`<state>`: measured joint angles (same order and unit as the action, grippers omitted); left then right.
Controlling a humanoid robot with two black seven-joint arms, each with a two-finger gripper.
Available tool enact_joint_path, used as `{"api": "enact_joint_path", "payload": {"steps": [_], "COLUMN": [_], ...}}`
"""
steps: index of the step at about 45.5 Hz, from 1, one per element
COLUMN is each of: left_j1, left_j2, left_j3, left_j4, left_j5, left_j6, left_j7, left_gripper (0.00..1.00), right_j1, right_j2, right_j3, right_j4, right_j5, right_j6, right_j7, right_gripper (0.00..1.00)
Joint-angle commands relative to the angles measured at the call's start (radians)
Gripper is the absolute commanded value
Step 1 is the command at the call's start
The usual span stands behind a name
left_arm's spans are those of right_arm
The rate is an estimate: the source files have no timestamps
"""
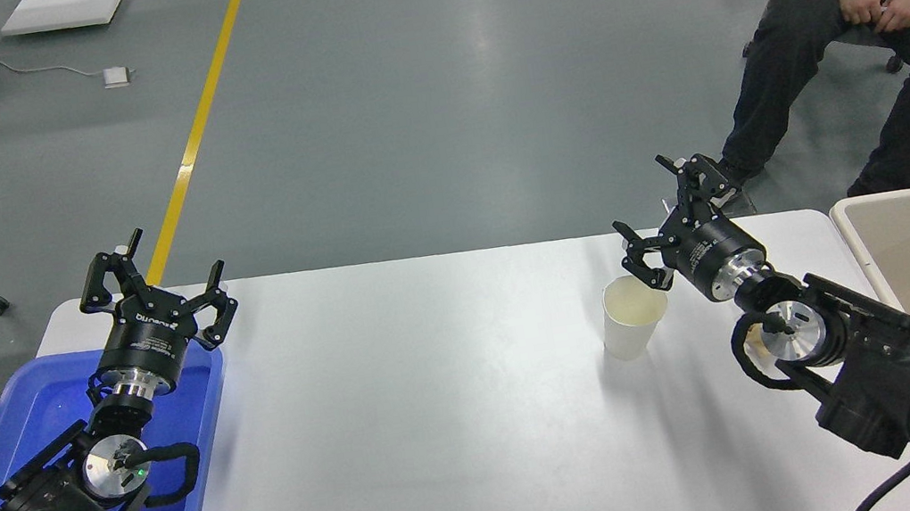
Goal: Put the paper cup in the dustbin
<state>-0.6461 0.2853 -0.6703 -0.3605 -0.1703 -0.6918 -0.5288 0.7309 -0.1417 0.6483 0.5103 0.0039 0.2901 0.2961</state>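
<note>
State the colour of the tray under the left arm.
Blue: the tray, seen in the head view.
</note>
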Motion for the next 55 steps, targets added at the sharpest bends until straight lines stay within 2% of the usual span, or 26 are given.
{"api": "enact_joint_path", "payload": {"steps": [1, 13, 27, 41, 55], "left_j1": [0.0, 0.0, -0.001, 0.0, 0.0], "left_j2": [0.0, 0.0, 0.0, 0.0, 0.002], "left_j3": [0.0, 0.0, 0.0, 0.0, 0.0], "left_j4": [0.0, 0.0, 0.0, 0.0, 0.0], "left_j5": [0.0, 0.0, -0.002, -0.002, -0.002], "left_j6": [0.0, 0.0, 0.002, 0.002, 0.002], "left_j7": [0.0, 0.0, 0.0, 0.0, 0.0], "left_gripper": [1.0, 1.0, 1.0, 1.0, 1.0], "right_j1": [-0.004, 0.013, 0.088, 0.269, 0.367], "right_j2": [0.01, -0.071, -0.171, -0.233, -0.265], "right_j3": [-0.013, -0.105, -0.239, -0.45, -0.639], "right_j4": [0.005, 0.082, 0.132, 0.149, 0.151], "right_j5": [-0.018, -0.064, -0.387, -0.709, -0.88], "right_j6": [0.003, 0.026, 0.027, 0.017, 0.011], "right_j7": [0.0, 0.0, 0.0, 0.001, 0.011], "right_gripper": [1.0, 1.0, 1.0, 1.0, 1.0]}}
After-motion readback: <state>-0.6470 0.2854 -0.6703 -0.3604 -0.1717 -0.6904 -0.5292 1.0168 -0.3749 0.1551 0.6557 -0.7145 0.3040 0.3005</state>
